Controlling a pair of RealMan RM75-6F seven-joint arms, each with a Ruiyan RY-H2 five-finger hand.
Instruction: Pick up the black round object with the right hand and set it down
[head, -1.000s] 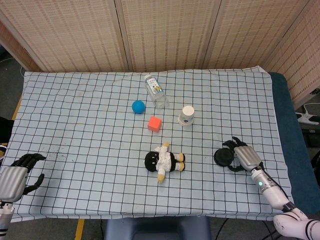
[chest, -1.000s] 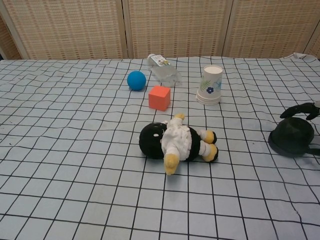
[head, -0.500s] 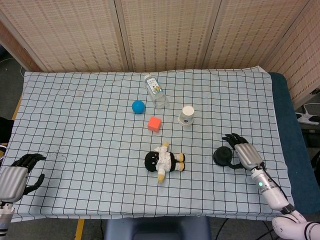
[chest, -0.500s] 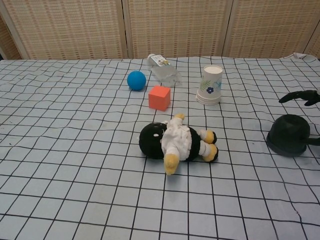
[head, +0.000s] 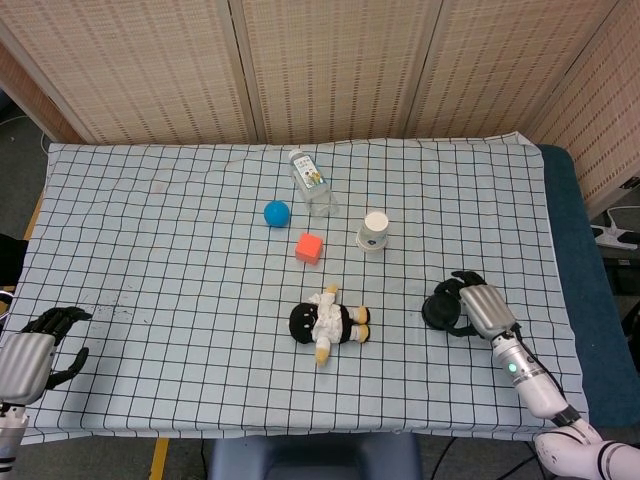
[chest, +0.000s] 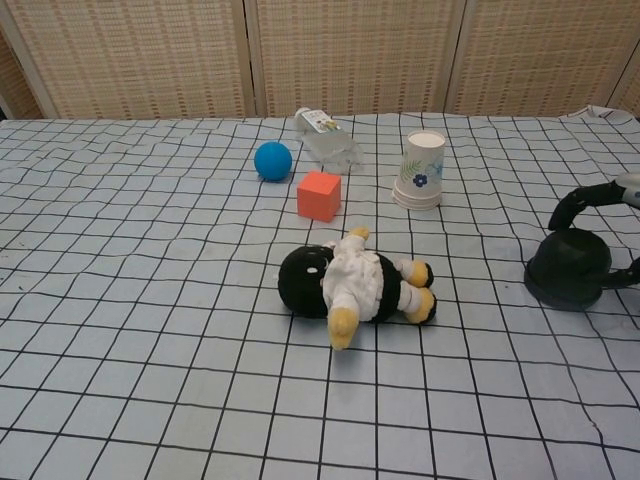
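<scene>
Your black round object (head: 441, 309) is a dark, matte, low dome with a wider flat rim at its base, plain all over. It sits on the checked cloth of the surface (head: 150, 230), toward the right edge — at about 3 o'clock from the plush penguin (head: 329, 323) and at about 5 o'clock from the paper cup (head: 374, 230).

Your right hand (head: 478, 308) lies against the object's right side, its dark fingers (chest: 582, 203) curled around the dome's far side, the thumb on its near side; whether they actually grip it or only rest on it cannot be told. In the chest view the base looks to be on the cloth.

Half a second ago those fingers were spread wider, beyond the object's far side — now they have closed in around it. The object has also shifted slightly toward 9 o'clock, and the hand has come in with it.

Your left hand (head: 30, 352) stays at the near left corner of the surface, fingers curled in on nothing.
</scene>
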